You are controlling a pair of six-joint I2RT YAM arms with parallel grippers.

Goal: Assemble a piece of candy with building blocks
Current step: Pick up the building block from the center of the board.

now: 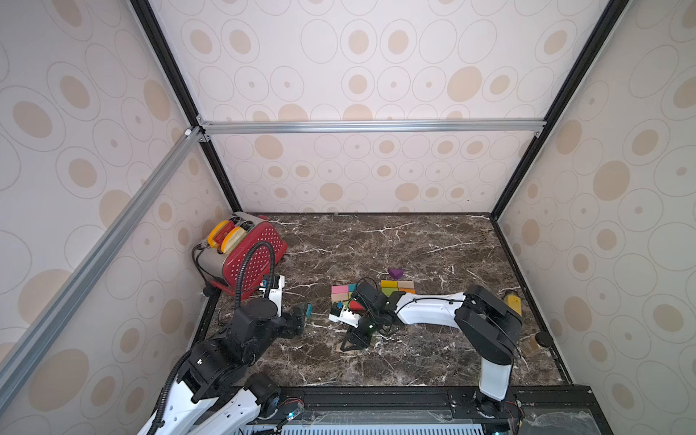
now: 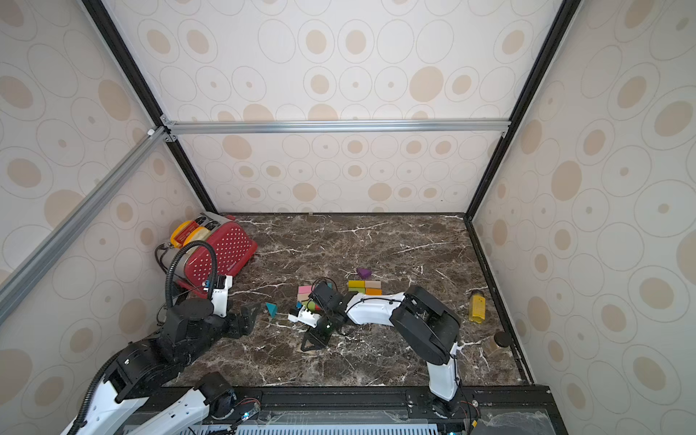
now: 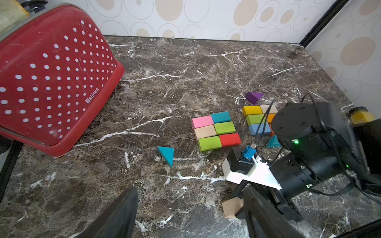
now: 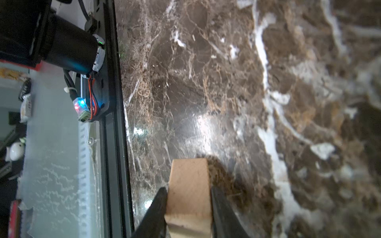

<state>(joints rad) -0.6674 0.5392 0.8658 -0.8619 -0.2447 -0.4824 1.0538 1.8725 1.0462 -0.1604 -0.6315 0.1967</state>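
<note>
My right gripper (image 4: 188,188) is shut on a plain tan block (image 4: 188,181), low over the marble near the table's front middle; the left wrist view shows the same tan block (image 3: 232,207) under the right arm. Behind it lie two flat groups of building blocks: a pink, teal, tan, green and red group (image 3: 215,130) and a yellow, tan, green, orange and blue group (image 3: 256,119), the latter partly hidden by the right arm. A purple wedge (image 3: 254,96) lies beyond them. A teal wedge (image 3: 166,154) lies alone ahead of my left gripper (image 3: 189,189), which is open and holds nothing.
A red polka-dotted toaster (image 1: 256,256) with toy toast stands at the back left. A yellow jar (image 1: 513,303) and a dark-lidded jar (image 1: 538,342) stand by the right wall. Patterned walls close three sides; a black rail (image 4: 115,123) runs along the front edge.
</note>
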